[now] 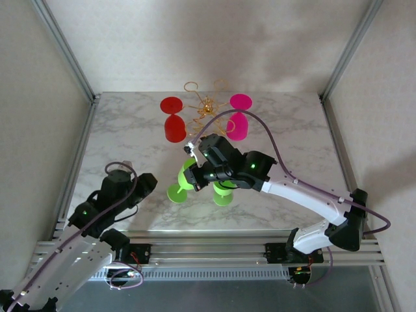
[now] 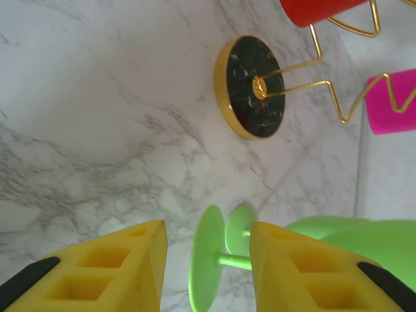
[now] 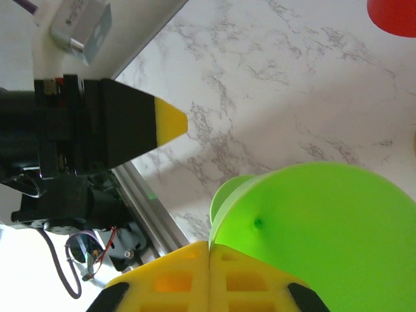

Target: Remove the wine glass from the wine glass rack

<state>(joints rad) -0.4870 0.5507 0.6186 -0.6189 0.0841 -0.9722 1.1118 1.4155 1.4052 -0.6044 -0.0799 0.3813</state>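
**A:** Near row, from the left?

**B:** Left gripper (image 2: 207, 244): jaws stand part-way apart, nothing clamped. The foot of a green wine glass (image 1: 177, 190), held by the right gripper, is seen in the gap. Right gripper (image 3: 209, 250): fingers are pressed shut, the rim of this glass held between them. A second green wine glass (image 1: 223, 193) is listed just beside it.

**A:** Far row?

**B:** Red wine glass (image 1: 174, 129), hung at the left. Wine glass rack (image 1: 207, 107), placed far centre. Pink wine glass (image 1: 237, 127), hung at the right.
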